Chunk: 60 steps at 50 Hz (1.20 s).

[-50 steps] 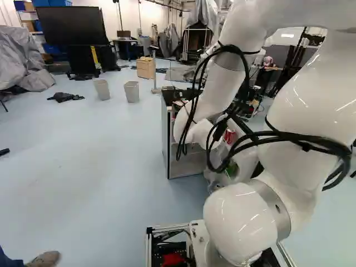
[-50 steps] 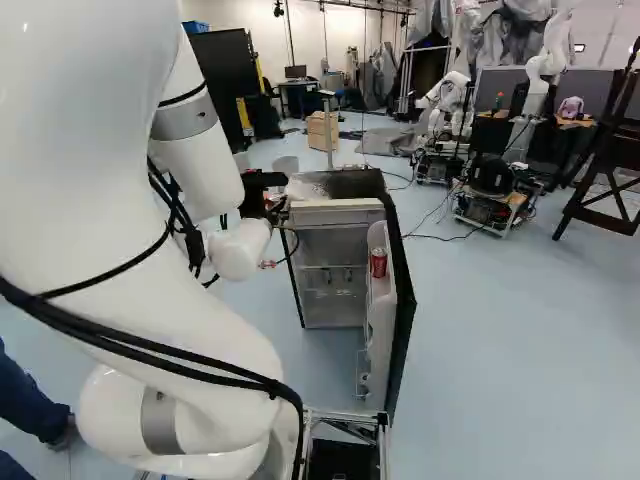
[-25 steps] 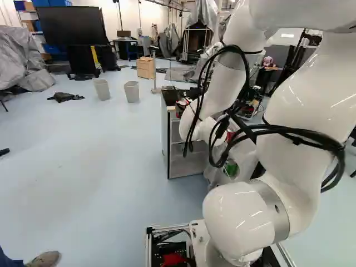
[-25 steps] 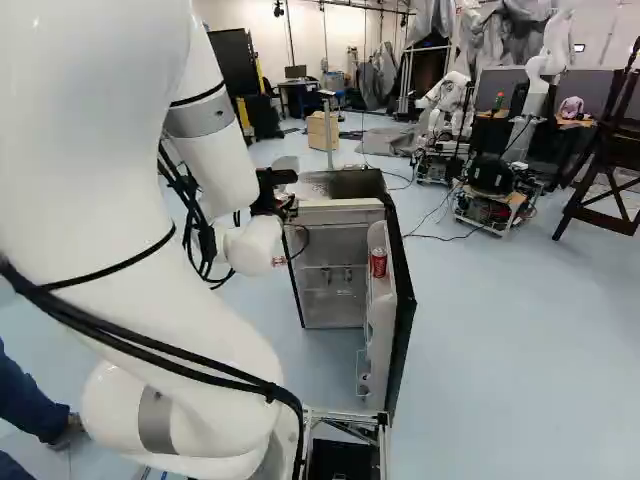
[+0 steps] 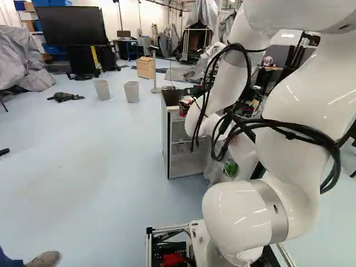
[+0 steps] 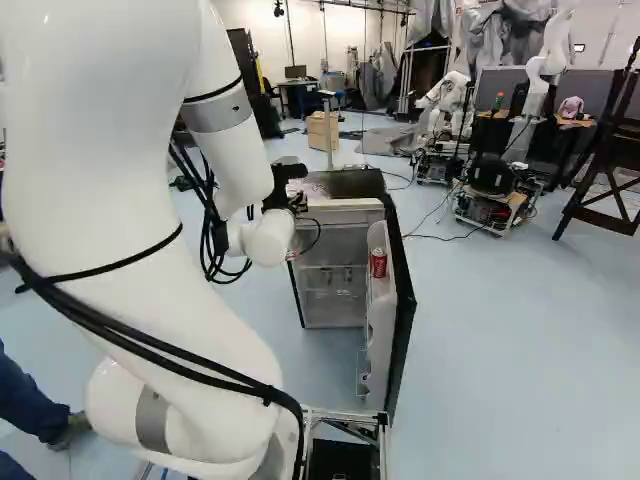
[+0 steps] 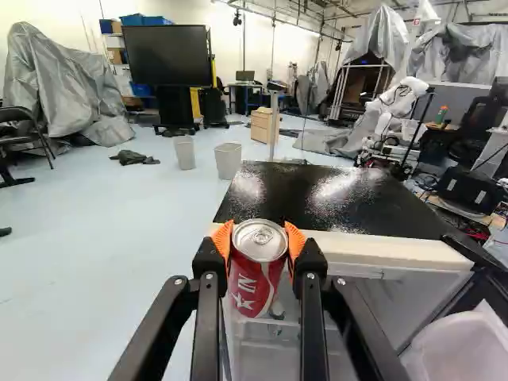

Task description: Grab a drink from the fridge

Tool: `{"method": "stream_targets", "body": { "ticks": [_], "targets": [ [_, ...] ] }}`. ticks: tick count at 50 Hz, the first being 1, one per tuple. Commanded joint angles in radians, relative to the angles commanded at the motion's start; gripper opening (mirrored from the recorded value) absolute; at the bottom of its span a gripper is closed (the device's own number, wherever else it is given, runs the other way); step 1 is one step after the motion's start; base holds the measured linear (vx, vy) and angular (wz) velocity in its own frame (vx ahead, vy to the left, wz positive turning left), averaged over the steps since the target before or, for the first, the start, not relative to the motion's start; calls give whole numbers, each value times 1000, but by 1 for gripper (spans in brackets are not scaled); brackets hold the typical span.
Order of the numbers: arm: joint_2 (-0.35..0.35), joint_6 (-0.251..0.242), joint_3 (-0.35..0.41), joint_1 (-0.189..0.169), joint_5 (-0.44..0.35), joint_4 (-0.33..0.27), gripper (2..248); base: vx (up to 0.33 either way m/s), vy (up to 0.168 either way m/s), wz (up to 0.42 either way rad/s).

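While my gripper [image 7: 259, 237] clamps the red soda can [image 7: 254, 282] by the open mini fridge [image 6: 348, 183], I judge the grab made; next, ease clear, can upright!

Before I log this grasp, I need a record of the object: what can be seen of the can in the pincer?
The can is a red drinks can with white lettering and a bare, silvery metal lid, whose ring tab lies flat. Its visible side looks smooth and undented; the far side is hidden. It stands roughly upright in the pincer, the orange pads pressing its upper body from both sides. In the wrist view it shows against the open fridge; whether it touches that, I cannot tell.
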<state>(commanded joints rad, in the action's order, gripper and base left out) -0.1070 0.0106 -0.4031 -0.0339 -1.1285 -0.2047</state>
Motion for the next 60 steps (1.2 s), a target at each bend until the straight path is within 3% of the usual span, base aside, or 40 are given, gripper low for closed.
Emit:
{"method": "stream_targets", "body": {
  "ticks": [15,32,46,60],
  "targets": [
    [-4,0,-42,-49,30,-58,93,0,0,0],
    [-55,0,-103,-95,64,-119,93,0,0,0],
    [-93,0,-159,-125,71,-127,93,0,0,0],
    [-78,0,-177,-133,71,-127,93,0,0,0]
  ]
}}
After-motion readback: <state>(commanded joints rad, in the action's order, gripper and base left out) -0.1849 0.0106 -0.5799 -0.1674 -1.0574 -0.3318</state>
